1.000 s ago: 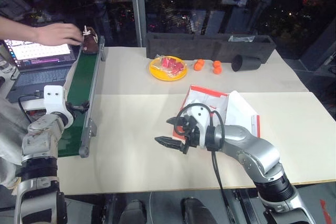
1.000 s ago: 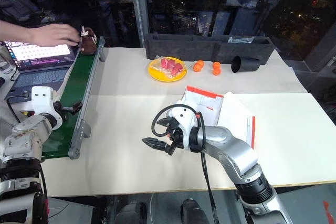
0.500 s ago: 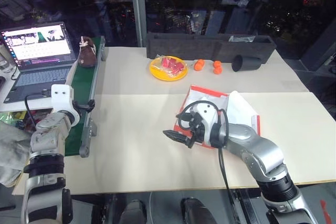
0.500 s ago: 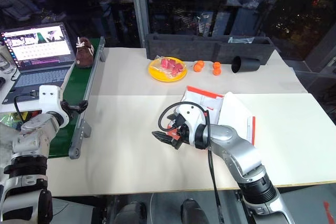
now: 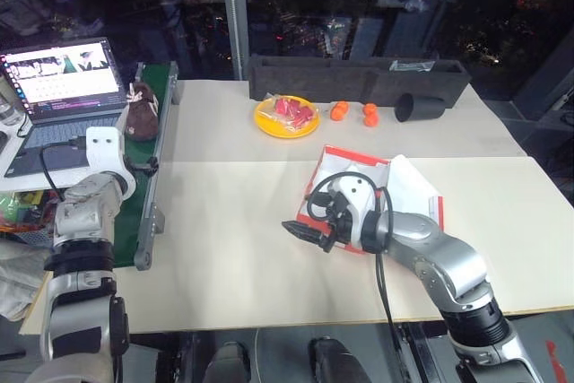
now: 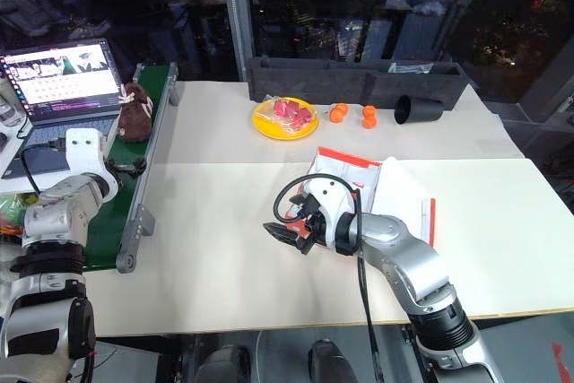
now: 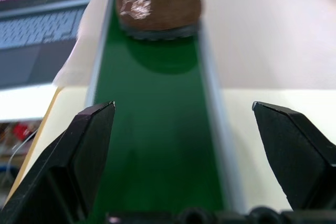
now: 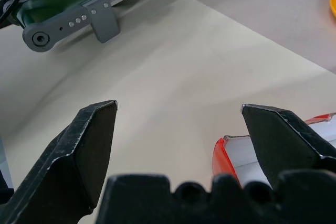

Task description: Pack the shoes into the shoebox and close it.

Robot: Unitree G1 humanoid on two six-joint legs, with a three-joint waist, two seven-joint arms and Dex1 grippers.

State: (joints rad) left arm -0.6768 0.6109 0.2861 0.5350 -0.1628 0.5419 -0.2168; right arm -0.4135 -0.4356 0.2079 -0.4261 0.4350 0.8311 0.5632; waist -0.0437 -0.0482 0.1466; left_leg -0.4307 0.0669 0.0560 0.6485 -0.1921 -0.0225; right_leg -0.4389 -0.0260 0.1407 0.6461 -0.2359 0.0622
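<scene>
Yellow plate (image 5: 286,119), oranges (image 5: 339,111), laptop (image 5: 61,78) — green conveyor (image 5: 134,193) alongside.

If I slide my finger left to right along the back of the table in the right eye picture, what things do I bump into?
Laptop → shoe → yellow plate → oranges → black cup.

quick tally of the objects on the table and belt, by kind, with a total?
Shoe on the green belt: 1
Shoebox, open: 1
Yellow plate with red pieces on it: 1
Orange fruits: 4
Black cup, lying on its side: 1
Dark grey tray: 1
Laptop: 1
Total: 10
</scene>
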